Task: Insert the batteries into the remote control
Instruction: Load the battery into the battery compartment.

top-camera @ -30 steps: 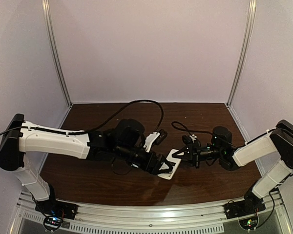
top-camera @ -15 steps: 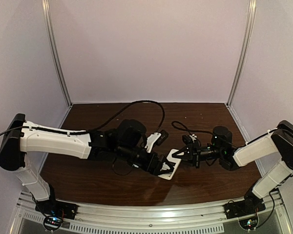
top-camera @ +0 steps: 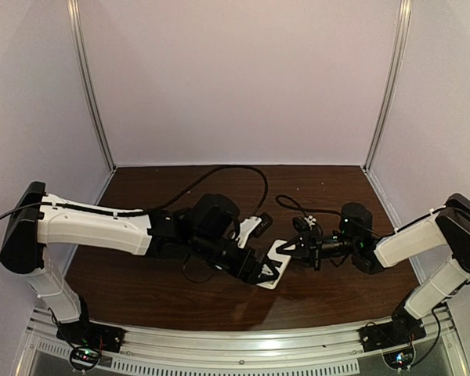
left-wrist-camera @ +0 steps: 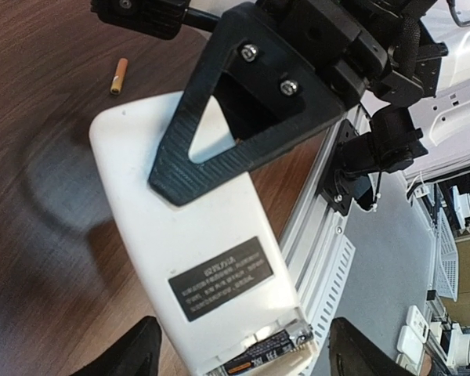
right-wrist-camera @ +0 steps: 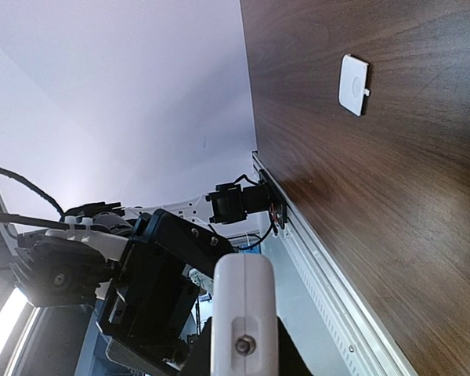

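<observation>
The remote control is held off the table with its labelled white back toward the left wrist camera. My right gripper is shut on its far end, and one black triangular finger lies flat across the back. A dark battery with an orange band lies in the open recess at the near end. My left gripper is open, its fingertips standing on either side of that end without touching it. The orange battery lies loose on the table beyond. In the top view the remote hangs between both grippers.
A small white square cover piece lies on the brown table, away from the arms. The metal rail at the table's near edge shows past the remote in the left wrist view. A black cable loops over the left arm.
The left arm has shifted slightly to the right, toward the remote. The right arm and the remote have stayed put.
</observation>
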Controlling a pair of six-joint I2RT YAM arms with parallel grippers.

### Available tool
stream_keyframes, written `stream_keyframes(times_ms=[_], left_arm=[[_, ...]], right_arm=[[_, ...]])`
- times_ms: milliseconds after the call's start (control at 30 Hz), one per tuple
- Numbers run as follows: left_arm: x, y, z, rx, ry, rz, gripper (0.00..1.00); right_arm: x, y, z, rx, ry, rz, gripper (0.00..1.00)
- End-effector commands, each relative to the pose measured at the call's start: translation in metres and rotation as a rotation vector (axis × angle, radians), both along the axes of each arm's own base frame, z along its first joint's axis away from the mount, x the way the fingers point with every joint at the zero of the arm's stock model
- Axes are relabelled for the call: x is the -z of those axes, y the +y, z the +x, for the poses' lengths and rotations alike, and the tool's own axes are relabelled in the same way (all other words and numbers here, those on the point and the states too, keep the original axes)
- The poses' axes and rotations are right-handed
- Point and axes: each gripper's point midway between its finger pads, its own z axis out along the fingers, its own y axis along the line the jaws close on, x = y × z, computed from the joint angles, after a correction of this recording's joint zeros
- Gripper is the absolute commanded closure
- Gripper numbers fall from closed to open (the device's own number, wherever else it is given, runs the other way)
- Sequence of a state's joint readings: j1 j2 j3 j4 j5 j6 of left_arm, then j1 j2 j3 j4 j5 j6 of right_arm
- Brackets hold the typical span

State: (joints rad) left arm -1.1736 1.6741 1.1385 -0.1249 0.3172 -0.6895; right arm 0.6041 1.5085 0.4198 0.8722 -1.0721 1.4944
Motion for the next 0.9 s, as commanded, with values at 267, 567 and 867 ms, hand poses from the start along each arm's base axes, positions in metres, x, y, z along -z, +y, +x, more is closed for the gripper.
stream_keyframes(times_ms=[267, 567, 867], left_arm=[[0.0, -0.006, 0.005, -0.011, -0.027, 0.005, 0.39], [0.007, -0.003, 0.005, -0.011, -0.008, -0.008, 0.52], [0.002, -0.003, 0.008, -0.007, -0.024, -0.025, 0.34]], right_arm=[[-0.024, 0.001, 0.005, 0.008, -0.076, 0.051, 1.0], [-0.041, 0.001, 0.003, -0.001, -0.088, 0.117, 1.0], [-0.052, -0.001, -0.001, -0.006, -0.094, 0.169, 1.0]])
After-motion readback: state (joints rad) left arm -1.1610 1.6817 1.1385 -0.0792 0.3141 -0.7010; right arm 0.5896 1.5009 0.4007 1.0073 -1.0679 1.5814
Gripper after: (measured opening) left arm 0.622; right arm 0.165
